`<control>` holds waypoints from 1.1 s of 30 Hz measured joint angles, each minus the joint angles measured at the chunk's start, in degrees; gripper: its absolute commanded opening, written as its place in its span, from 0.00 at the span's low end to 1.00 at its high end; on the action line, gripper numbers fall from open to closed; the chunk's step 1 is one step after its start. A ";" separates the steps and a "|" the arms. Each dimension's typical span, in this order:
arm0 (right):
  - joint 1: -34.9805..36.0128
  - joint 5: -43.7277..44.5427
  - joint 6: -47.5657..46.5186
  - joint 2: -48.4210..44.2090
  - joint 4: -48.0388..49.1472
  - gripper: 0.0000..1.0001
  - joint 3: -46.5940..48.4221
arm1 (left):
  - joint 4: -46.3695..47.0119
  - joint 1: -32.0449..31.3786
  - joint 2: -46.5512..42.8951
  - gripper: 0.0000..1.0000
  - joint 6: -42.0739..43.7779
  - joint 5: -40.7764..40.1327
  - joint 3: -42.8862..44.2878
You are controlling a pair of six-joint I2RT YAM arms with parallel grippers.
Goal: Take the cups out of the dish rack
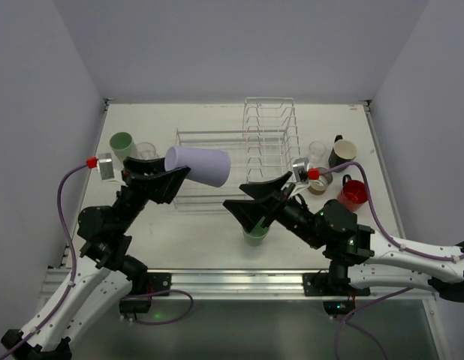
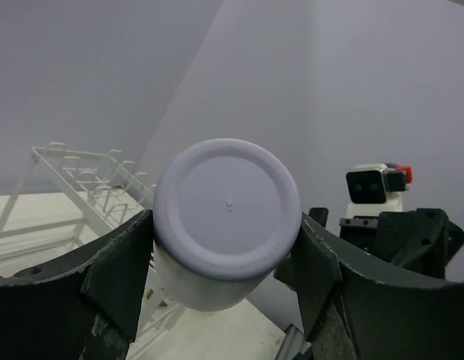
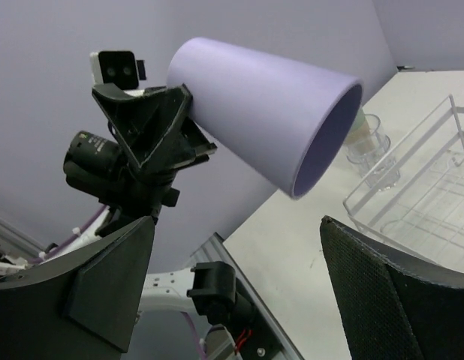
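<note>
My left gripper (image 1: 174, 168) is shut on a lavender tumbler (image 1: 199, 165), held on its side in the air over the near left part of the white wire dish rack (image 1: 251, 139). In the left wrist view the tumbler's base (image 2: 227, 206) sits between my two fingers, with the rack (image 2: 82, 184) behind. My right gripper (image 1: 245, 197) is open and empty, above a pale green cup (image 1: 256, 234) standing on the table. The right wrist view shows the tumbler (image 3: 269, 112) with its mouth towards me, held by the left gripper (image 3: 161, 124).
A pale green tumbler (image 1: 122, 144) and a clear glass (image 1: 146, 151) stand left of the rack. On the right stand a clear glass (image 1: 317, 152), a black mug (image 1: 341, 154), a small tan cup (image 1: 320, 184) and a red mug (image 1: 353, 193).
</note>
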 measured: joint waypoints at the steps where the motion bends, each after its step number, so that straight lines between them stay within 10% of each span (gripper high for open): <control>1: 0.00 0.02 0.07 0.04 0.59 0.93 0.00 | 0.66 -0.02 -0.37 0.07 -1.36 1.05 -0.42; 12: 0.00 -3.50 -0.68 4.20 4.96 0.82 1.53 | 13.03 -0.02 2.43 0.11 -14.21 12.39 -5.40; 18: 0.00 -6.60 -2.84 5.97 9.11 0.62 1.77 | 16.35 -0.02 2.40 0.34 -16.09 14.40 -6.16; 25: 0.13 -9.29 -5.75 8.48 10.91 0.03 3.37 | 13.97 -0.02 1.42 0.80 -15.76 16.06 -5.81; 28: 0.66 -10.03 -6.73 8.37 9.11 0.00 4.92 | 6.88 -0.26 1.38 0.98 -11.23 17.27 -3.21; 33: 0.26 -8.55 -9.22 8.24 -4.26 0.00 11.69 | -12.44 -0.26 1.75 1.00 0.66 15.80 7.10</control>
